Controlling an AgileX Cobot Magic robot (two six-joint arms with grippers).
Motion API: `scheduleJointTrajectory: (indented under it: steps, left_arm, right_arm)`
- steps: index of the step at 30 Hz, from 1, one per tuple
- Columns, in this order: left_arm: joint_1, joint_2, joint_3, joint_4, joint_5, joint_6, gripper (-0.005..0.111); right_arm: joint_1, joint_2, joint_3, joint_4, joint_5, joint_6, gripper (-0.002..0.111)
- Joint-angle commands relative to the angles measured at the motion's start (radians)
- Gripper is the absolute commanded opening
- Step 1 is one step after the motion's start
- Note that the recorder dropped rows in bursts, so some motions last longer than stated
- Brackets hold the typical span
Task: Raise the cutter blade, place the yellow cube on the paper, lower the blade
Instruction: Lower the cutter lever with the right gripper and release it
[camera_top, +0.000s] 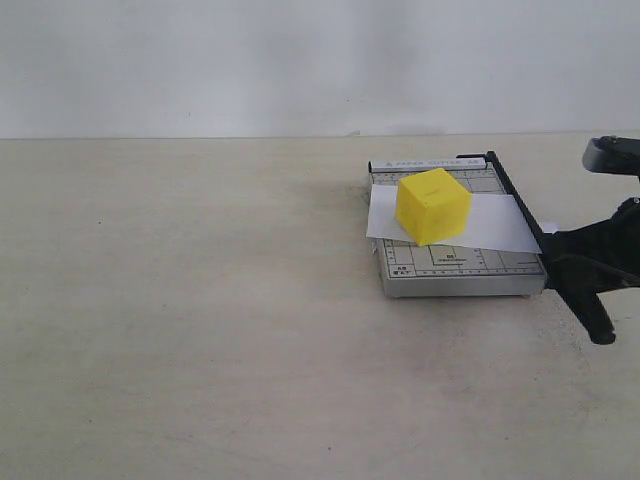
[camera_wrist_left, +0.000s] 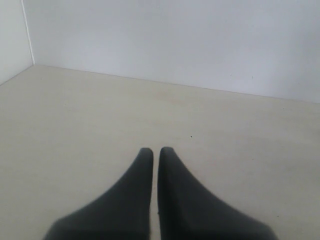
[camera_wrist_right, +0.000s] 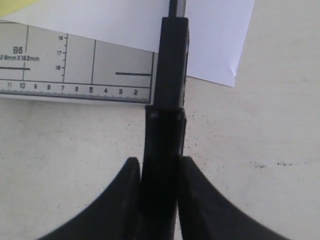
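Observation:
The yellow cube (camera_top: 432, 205) sits on the white paper (camera_top: 500, 222), which lies across the grey trimmer base (camera_top: 460, 270). The cutter blade (camera_top: 515, 195) runs low along the base's right edge and over the paper. My right gripper (camera_top: 562, 262) is shut on the blade's thick black handle. In the right wrist view the handle (camera_wrist_right: 165, 135) fills the gap between the fingers of the right gripper (camera_wrist_right: 160, 162), with the paper (camera_wrist_right: 215, 40) and ruled base (camera_wrist_right: 75, 65) beyond. My left gripper (camera_wrist_left: 156, 150) is shut on nothing, above bare table, and is out of the exterior view.
The trimmer stands at the back right of a beige table (camera_top: 200, 320), near a white wall (camera_top: 300, 60). A corner of the yellow cube (camera_wrist_right: 15, 5) shows in the right wrist view.

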Motion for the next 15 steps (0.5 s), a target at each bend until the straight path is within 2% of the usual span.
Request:
scheduleJointTrajectory:
  steps: [1,6,15]
  left_arm:
    - [0.0,-0.008,0.003,0.001,-0.004,0.002,0.004]
    - [0.0,-0.008,0.003,0.001,-0.004,0.002,0.004]
    - [0.0,-0.008,0.003,0.001,-0.004,0.004,0.004]
  right_arm:
    - [0.014,0.041,0.021,0.011,0.078,-0.008,0.01]
    - [0.012,0.041,0.021,0.009,0.08,-0.002,0.048]
    - [0.012,-0.1,0.021,-0.123,0.107,0.114,0.05]
